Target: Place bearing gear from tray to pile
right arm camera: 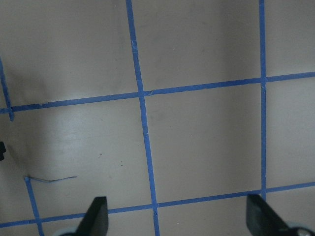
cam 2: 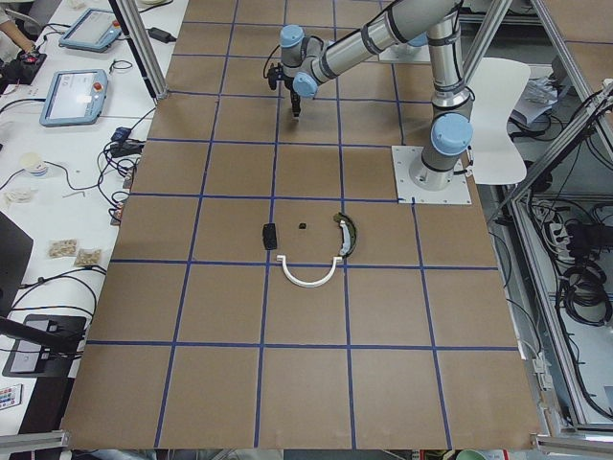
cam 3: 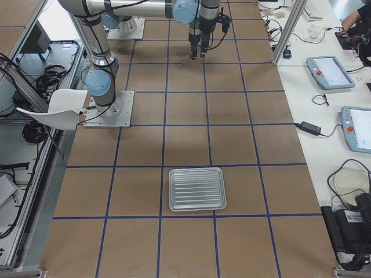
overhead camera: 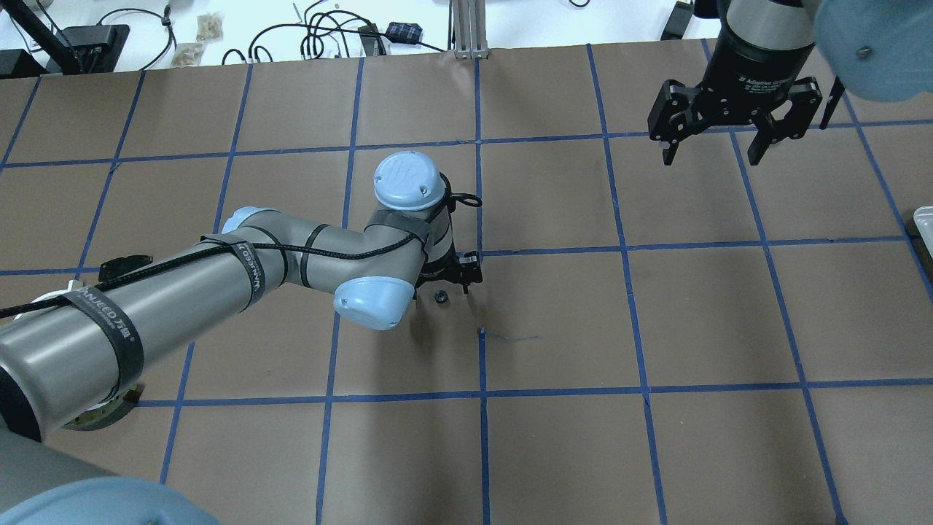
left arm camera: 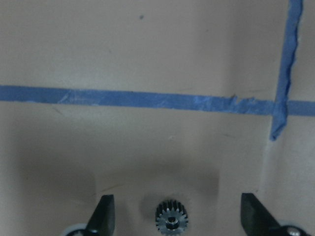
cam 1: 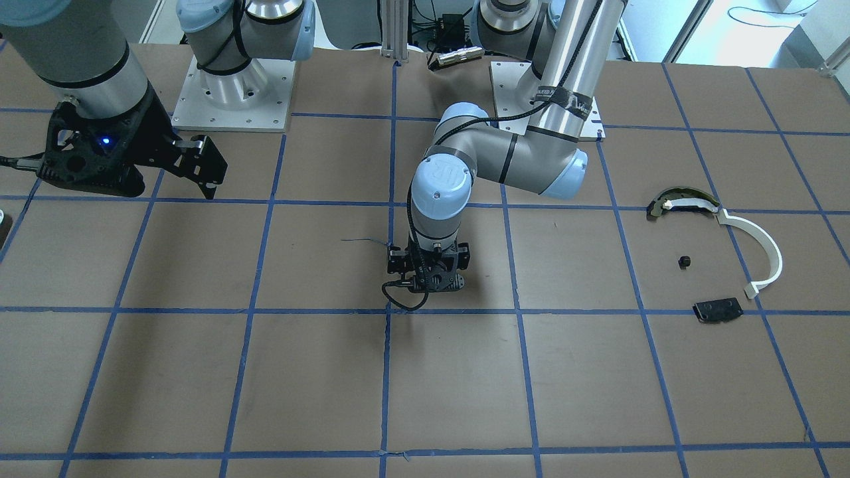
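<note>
dark fingertips (left arm camera: 104, 216) of the left gripper (left arm camera: 177, 212) frame the bottom of the wrist view, spread wide and gripping nothing. the bearing gear (left arm camera: 172, 221) lies flat on the table (cam 1: 199, 372) in the gap between them, touching neither finger as far as that view shows. from overhead it sits just beside that claw, near the table's middle.

so the first part looks done: the gear is off the tray (cam 3: 197, 189), which shows no parts on it in the right-side view. what is left, by my reading, is the close, the lift and the carry to the pile (cam 1: 684, 261). its white arc strip (cam 1: 764, 255), olive-and-white curved piece (cam 1: 684, 201) and black plate (cam 1: 717, 310) lie well apart from the gear, toward the robot's left.

the right gripper (overhead camera: 711, 154) hangs above the table on its own side, fingers apart and empty.

readable writing: "ur" on the pale blue joint cap (overhead camera: 408, 179), roughly "vanugeo" on a strap (overhead camera: 109, 321) round the left arm, and "adaptive" on the right claw's body. the rest is too small to read.
</note>
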`<action>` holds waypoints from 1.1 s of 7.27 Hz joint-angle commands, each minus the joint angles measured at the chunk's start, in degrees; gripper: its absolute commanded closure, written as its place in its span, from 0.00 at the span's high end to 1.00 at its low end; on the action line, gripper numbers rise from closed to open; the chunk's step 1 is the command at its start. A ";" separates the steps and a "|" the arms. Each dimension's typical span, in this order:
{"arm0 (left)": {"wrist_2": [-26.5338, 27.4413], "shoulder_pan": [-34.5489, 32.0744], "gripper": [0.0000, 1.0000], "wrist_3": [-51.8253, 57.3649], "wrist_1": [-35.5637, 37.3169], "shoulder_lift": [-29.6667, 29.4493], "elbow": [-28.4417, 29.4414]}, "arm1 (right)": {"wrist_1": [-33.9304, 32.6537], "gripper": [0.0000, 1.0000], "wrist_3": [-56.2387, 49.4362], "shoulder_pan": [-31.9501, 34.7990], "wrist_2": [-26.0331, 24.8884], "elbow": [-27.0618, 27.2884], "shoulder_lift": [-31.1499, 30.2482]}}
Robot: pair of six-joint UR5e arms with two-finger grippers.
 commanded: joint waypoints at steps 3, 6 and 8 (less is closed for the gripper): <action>0.70 0.25 0.08 0.41 -0.53 -0.46 0.03 | 2.16 1.00 -0.76 0.17 0.14 0.10 -1.32; 0.79 1.56 0.00 0.67 -3.23 1.64 0.99 | 2.62 1.00 -0.94 0.26 6.08 1.32 -2.55; 1.40 8.38 0.00 10.27 -9.54 5.14 1.61 | 2.88 1.00 -0.68 0.26 5.59 3.68 -4.04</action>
